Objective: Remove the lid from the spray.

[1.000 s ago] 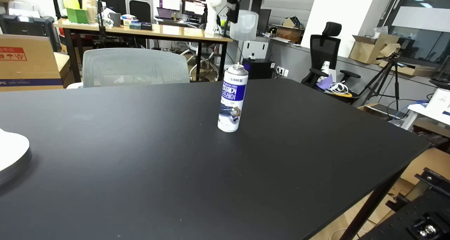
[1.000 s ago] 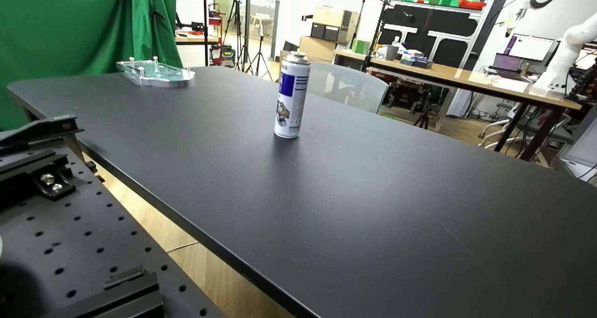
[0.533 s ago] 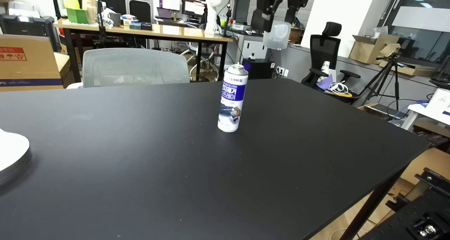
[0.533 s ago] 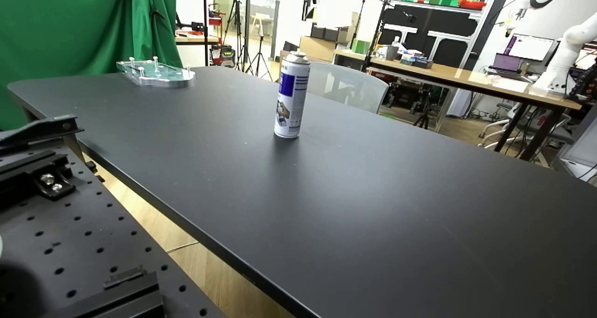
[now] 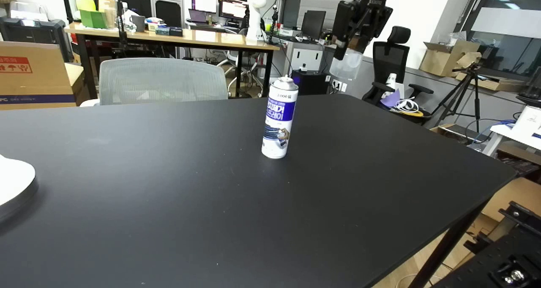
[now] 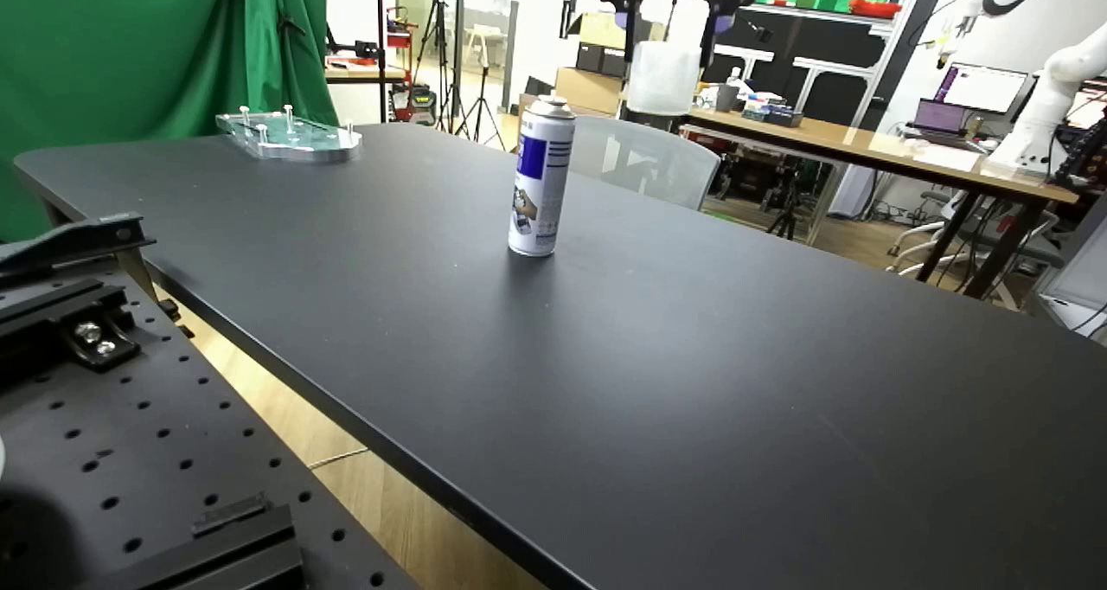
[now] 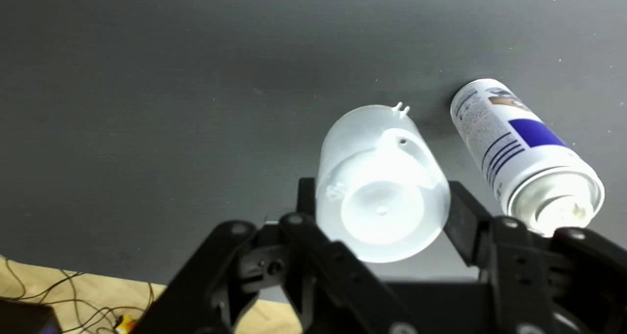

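Two fingers (image 7: 468, 221) of the black gripper (image 7: 382, 204), pointing down, clasp the translucent lid (image 7: 382, 187), aloft and apart from the spray can (image 7: 526, 153) upright on the black table (image 7: 147, 128). In an exterior view, "000" reads above the can's blue-purple band (image 5: 280, 110). A green curtain (image 6: 130, 54) beyond shows in an exterior view alone.

Spray (image 7: 519, 150) wht w/ blue-purple patch, dk stripes; lid (image 7: 382, 182) transl. wht; fingers (image 7: 465, 226) blk.

Black table (image 6: 675, 365), upright spray (image 6: 540, 183), pale slab (image 6: 298, 143)
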{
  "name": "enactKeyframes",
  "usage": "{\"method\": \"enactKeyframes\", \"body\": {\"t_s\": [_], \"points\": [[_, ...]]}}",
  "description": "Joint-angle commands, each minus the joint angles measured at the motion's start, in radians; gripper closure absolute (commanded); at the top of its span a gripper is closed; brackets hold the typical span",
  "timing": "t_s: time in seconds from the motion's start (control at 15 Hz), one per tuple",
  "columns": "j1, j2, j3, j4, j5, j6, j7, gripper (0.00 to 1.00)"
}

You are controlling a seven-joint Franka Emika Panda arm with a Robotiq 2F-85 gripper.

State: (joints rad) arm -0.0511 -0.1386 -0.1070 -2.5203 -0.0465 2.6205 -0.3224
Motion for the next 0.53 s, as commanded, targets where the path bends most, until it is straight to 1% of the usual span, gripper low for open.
{"method": "enactKeyframes", "body": {"t_s": [0.0,0.07,0.13,0.27,0.47], "points": [[-0.002,0.016,-0.011,0.006,0.032,-0.002,-0.046,0.35],[-0.003,0.029,-0.017,0.012,0.045,-0.002,-0.067,0.35],[-0.004,0.036,-0.018,0.016,0.047,-0.002,-0.072,0.60],[-0.013,0.018,0.000,-0.011,-0.011,0.046,0.016,0.60],[-0.034,0.081,-0.001,0.029,-0.061,0.064,0.122,0.60]]}}
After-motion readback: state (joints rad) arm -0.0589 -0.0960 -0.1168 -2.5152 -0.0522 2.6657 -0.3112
